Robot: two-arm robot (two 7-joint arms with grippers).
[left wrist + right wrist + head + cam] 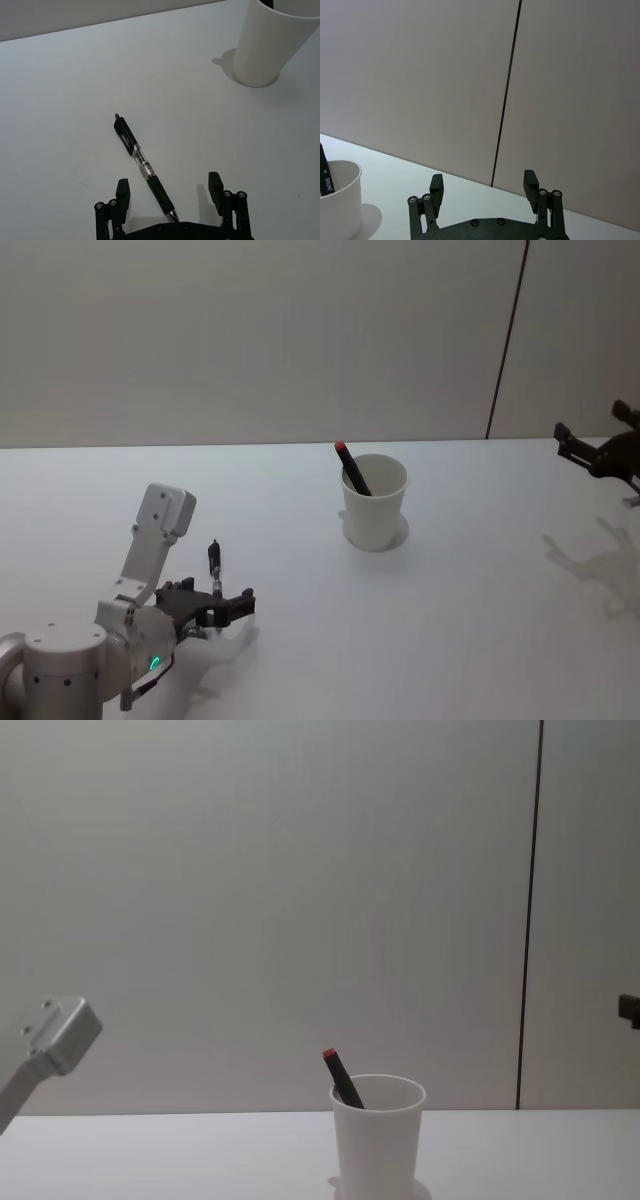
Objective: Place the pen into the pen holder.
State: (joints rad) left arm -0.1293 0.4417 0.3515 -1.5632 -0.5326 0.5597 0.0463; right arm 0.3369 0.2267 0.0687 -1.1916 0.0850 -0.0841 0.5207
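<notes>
A black click pen (142, 165) lies flat on the white table, seen in the head view as pen (213, 560) at the lower left. My left gripper (169, 189) hovers open just above it, the pen's metal tip end lying between the two fingers without touching them; from the head, the left gripper (215, 597) is just short of the pen. The pen holder, a white paper cup (374, 502), stands upright mid-table, also visible as cup (270, 45) and cup (376, 1135). My right gripper (483, 182) is open and empty, held in the air at the right gripper (592, 452).
Another pen with a red end (352, 468) leans inside the cup, also seen as pen (343, 1080). A pale wall with a dark vertical seam (506, 340) backs the white table (480, 620).
</notes>
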